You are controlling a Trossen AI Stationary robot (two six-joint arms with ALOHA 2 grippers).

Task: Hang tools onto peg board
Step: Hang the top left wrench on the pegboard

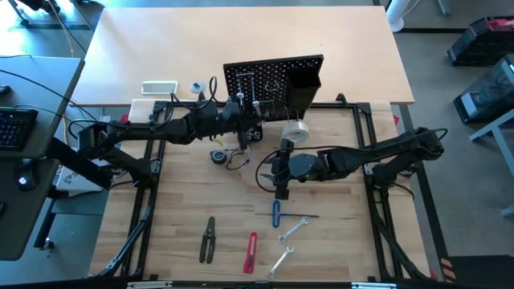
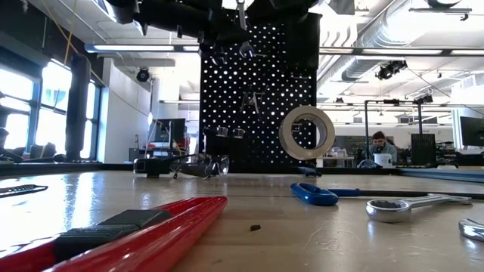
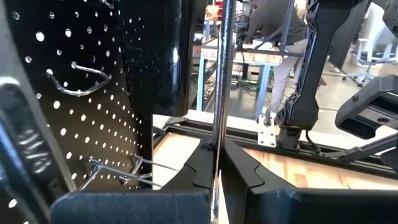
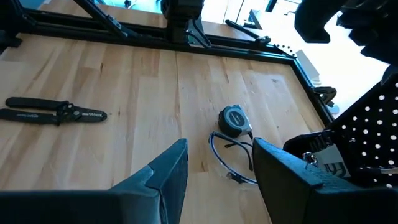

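- You face bright windows (image 2: 19,113) on the room's left, beyond the wooden table (image 2: 318,234).
- Exposed ducts (image 2: 393,30) cross your ceiling; a person (image 2: 380,145) sits at distant desks.

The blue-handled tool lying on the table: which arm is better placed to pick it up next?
The right arm, probably. Its gripper hangs open and empty well above the table, behind the blue-handled tool. The left gripper is up at the peg board, shut on a thin metal tool, so it is busy.

The pale wooden tabletop (image 1: 185,201) carries black-handled pliers (image 1: 209,238), a red-handled cutter (image 1: 250,252), a blue-handled tool (image 1: 277,214) and two silver wrenches (image 1: 293,229) near its front edge.
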